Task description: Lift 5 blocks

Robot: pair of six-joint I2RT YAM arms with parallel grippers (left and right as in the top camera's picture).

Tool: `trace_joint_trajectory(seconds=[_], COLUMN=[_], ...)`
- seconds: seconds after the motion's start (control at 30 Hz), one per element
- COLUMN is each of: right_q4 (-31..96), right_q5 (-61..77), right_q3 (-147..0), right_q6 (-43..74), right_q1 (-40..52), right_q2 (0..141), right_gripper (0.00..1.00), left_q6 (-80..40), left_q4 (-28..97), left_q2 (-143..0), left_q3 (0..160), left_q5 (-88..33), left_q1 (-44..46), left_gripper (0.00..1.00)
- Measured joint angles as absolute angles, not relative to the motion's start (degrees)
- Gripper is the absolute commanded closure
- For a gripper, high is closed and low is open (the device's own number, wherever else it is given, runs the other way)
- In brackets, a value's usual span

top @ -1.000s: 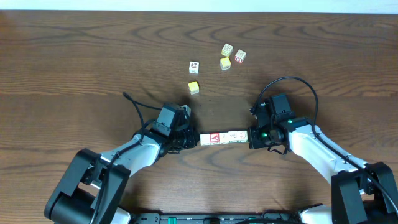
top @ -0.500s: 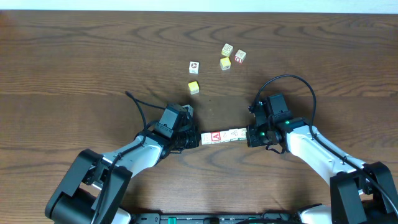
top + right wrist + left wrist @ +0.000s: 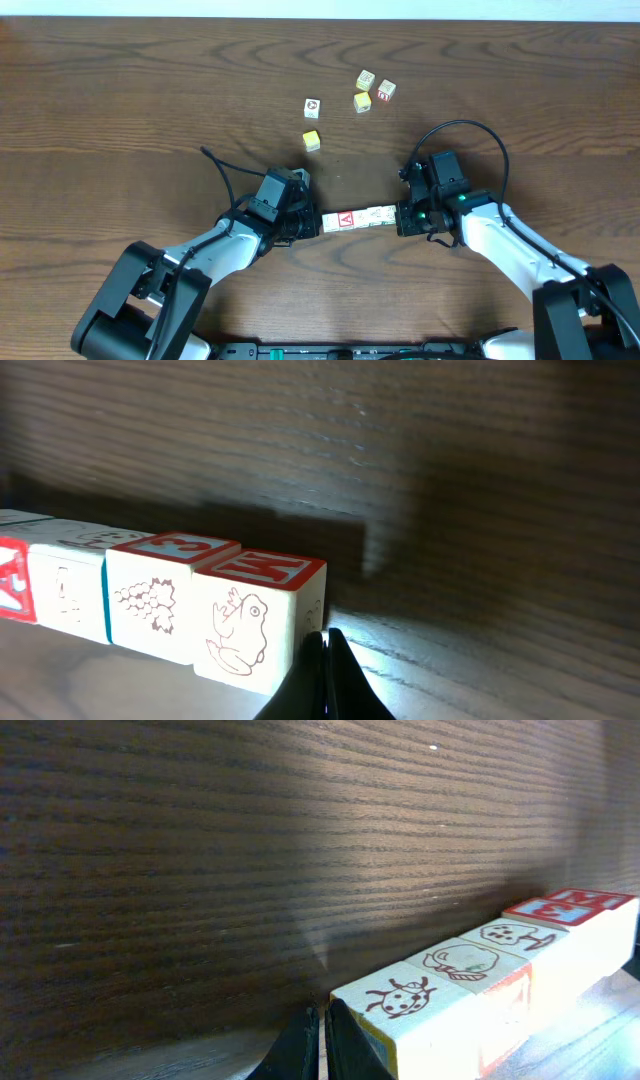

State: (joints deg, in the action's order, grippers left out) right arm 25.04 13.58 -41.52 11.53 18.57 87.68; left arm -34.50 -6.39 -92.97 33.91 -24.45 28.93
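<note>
The row of small white and red wooden picture cubes (image 3: 358,218), pressed between the left gripper (image 3: 316,224) and right gripper (image 3: 403,216), has moved slightly farther from the robot, its right end more.

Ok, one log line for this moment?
left gripper: shut, against row's left end | right gripper: shut, against right end | row of blocks: squeezed end to end between both | off table: cannot tell

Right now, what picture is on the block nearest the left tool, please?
The block shows a red-lined ladybird drawing, clearest in the left wrist view.
</note>
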Motion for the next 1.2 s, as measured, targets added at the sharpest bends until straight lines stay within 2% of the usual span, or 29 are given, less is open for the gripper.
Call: trace_joint_trajectory(seconds=[1.2], right_q4=[28.9], right_q5=[14.6], right_q3=[-43.1], right_q6=[11.6], right_q1=[18.9], right_q2=[85.2], right_gripper=[0.99], left_q6=[-36.0], left_q4=[-5.8], left_q2=[-89.6], left_q3=[33.2], left_q5=[-22.7], left_q1=[28.9], left_gripper=[0.93])
